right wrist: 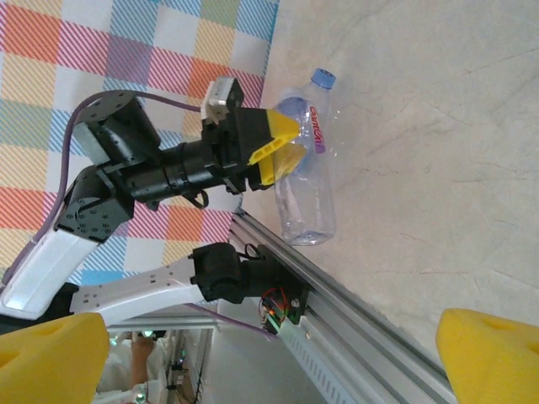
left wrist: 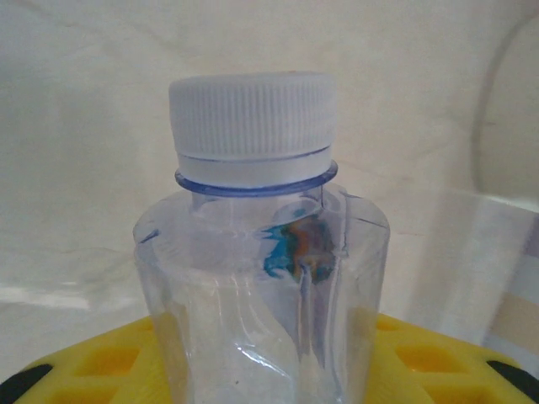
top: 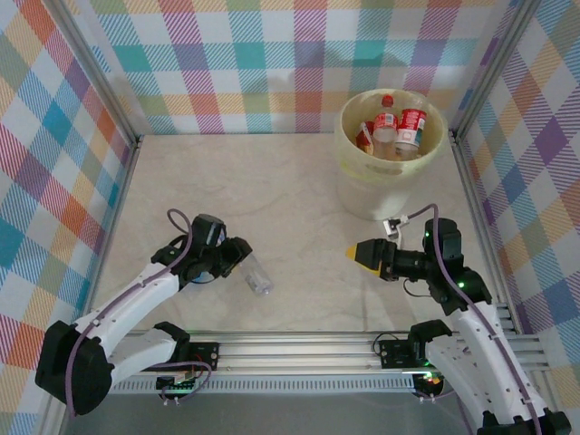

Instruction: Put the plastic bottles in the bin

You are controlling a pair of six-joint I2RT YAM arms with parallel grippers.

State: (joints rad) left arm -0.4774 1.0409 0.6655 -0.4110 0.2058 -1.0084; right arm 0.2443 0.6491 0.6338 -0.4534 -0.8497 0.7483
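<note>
My left gripper (right wrist: 289,153) is clamping its yellow fingers (right wrist: 278,130) across a clear plastic bottle with a pale cap (right wrist: 305,198), which is raised above the beige table (top: 272,199) near the aluminium rail (top: 299,343). My right gripper (top: 355,255) is hovering, jaws spread wide, near the round pale yellow plastic bin (top: 381,195), which is holding red-labelled bottles (top: 410,127).

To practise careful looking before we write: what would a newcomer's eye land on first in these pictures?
The bright plaid walls around the table stand out at once, as does the pale yellow bin at the far right, with red-labelled bottles inside. Near the front, the left gripper clasps a clear bottle raised above the table, while the right gripper hangs open just in front of the bin.
</note>
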